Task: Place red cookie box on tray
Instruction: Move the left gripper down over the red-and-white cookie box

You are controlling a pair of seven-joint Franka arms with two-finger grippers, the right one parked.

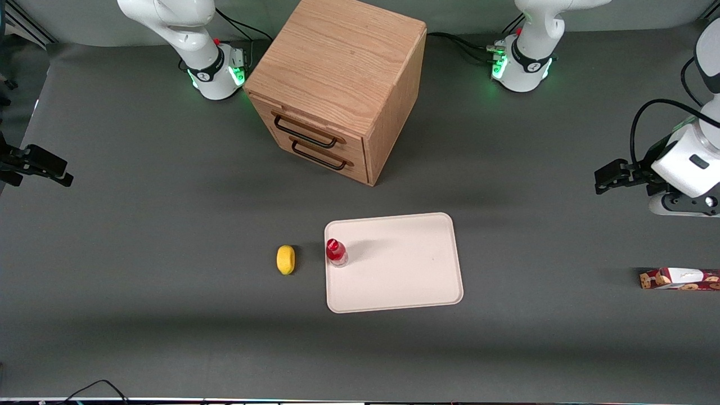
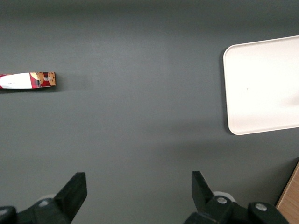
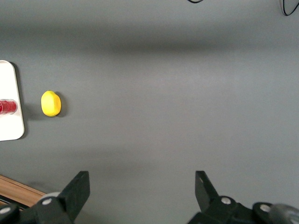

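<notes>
nothing of the task is done yet, as far as the views show: the red cookie box (image 1: 679, 279) lies flat on the surface (image 1: 169, 225), well apart from the tray (image 1: 405, 281), toward the working arm's end and partly cut off at the edge of the front view. the gripper (image 1: 610, 177) hangs in the air with its fingers spread wide and nothing between them, well apart from the tray and farther from the front camera than the box. what is left is the whole job: reaching the box, closing on it, carrying it across and setting it down on the tray.

the box is a long, narrow carton, dark red with printed brown cookies and a white patch. the tray is a flat pale beige-pink rectangle with rounded corners and a low raised rim, matte-looking. a small red-capped bottle (image 1: 336, 252) stands on the tray near one short edge, so most of the tray floor is bare. just beside the tray, toward the parked arm's end, rests a smooth yellow oval object (image 1: 286, 259). a wooden drawer cabinet (image 1: 337, 84) with two dark handles stands farther from the front camera than the tray. the surface is a dull dark grey sheet.
</notes>
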